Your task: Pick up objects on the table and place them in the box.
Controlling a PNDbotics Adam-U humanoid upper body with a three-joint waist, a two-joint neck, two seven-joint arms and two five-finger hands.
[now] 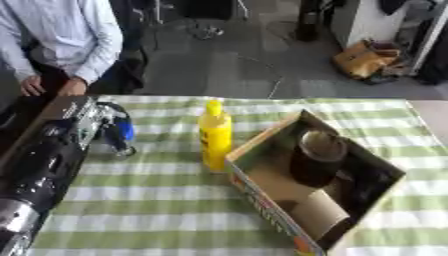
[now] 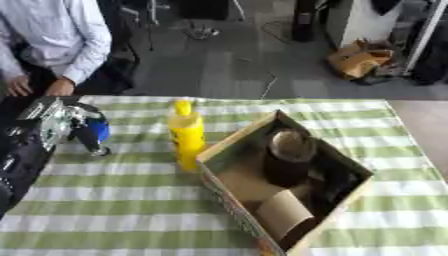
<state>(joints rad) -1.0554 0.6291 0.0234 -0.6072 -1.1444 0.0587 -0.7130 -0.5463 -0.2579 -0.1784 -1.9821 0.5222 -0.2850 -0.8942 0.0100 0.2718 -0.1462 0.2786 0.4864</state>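
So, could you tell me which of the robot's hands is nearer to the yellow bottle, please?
Left. The left hand is beside the yellow bottle, to its left, at a blue thing. The right hand shows in neither view.

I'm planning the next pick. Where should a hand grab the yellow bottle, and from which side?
Take the yellow bottle by its wide middle, below the narrow cap, coming from its left. It stands upright with the box close on its right, so the open cloth on the left leaves room for the fingers. The left hand is nearest.
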